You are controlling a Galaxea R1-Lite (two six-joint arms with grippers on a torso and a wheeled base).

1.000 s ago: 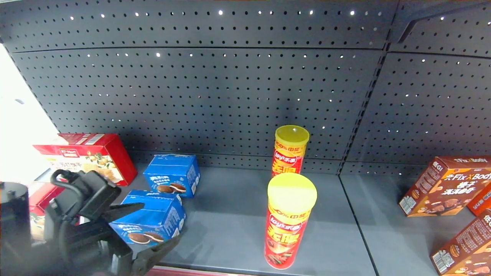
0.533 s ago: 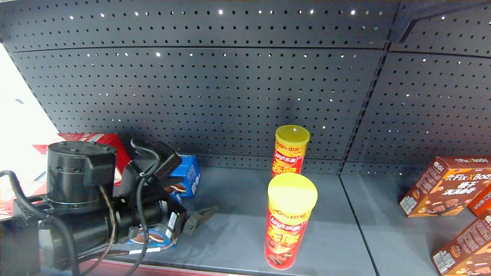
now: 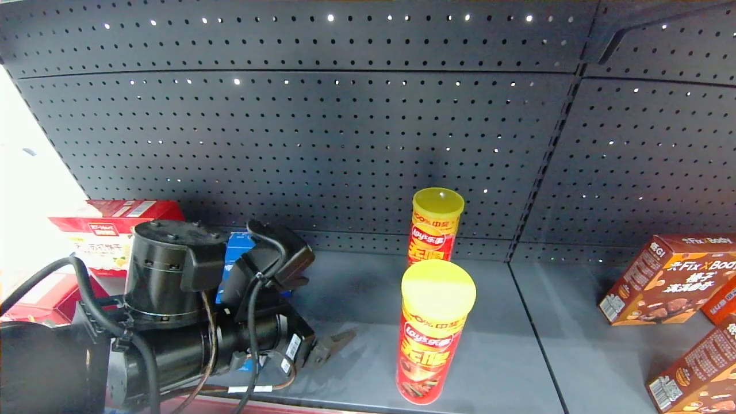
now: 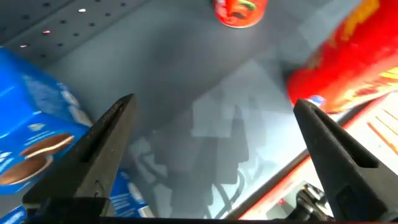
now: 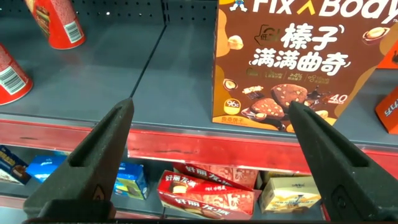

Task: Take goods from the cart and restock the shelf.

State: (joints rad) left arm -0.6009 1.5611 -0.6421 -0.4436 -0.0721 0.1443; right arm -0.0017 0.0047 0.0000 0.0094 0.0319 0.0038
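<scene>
**Head view.**
- Left gripper (image 3: 333, 346): held low over the deck of the shelf (image 3: 356, 299), near its front edge. The spread of its fingers could not be told from here.
- Blue biscuit box (image 3: 233, 253): behind the gripper's arm and largely hidden by it.
- Front chip can (image 3: 437, 328): upright, near the gripper's tip on the robot's right side, apart from it.
- Rear chip can (image 3: 437, 224): upright, directly behind the front chip can, close to the pegboard back panel (image 3: 322, 144).
- Red box (image 3: 115, 224): behind the arm, well back from the gripper.
- Brown box (image 3: 667, 276): well apart from the gripper, at the right end, with more of its kind beside it.

**Left wrist view.**
- Left gripper (image 4: 214, 162): fingers spread wide with nothing between them, over bare shelf (image 4: 205, 93) deck.
- Blue biscuit box (image 4: 37, 137): just beside one finger.
- Front chip can (image 4: 348, 62): near the other finger.
- Rear chip can (image 4: 239, 11): farther ahead.

**Right wrist view.**
- Right gripper (image 5: 211, 162): fingers wide apart and empty, held in front of the shelf's red edge (image 5: 186, 143).
- Brown box (image 5: 298, 62): standing on the shelf ahead of the gripper, near the edge.
- Front chip can (image 5: 9, 74) and rear chip can (image 5: 59, 25): off to one side.
- Assorted boxes (image 5: 205, 193): on the level below the gripper.
</scene>
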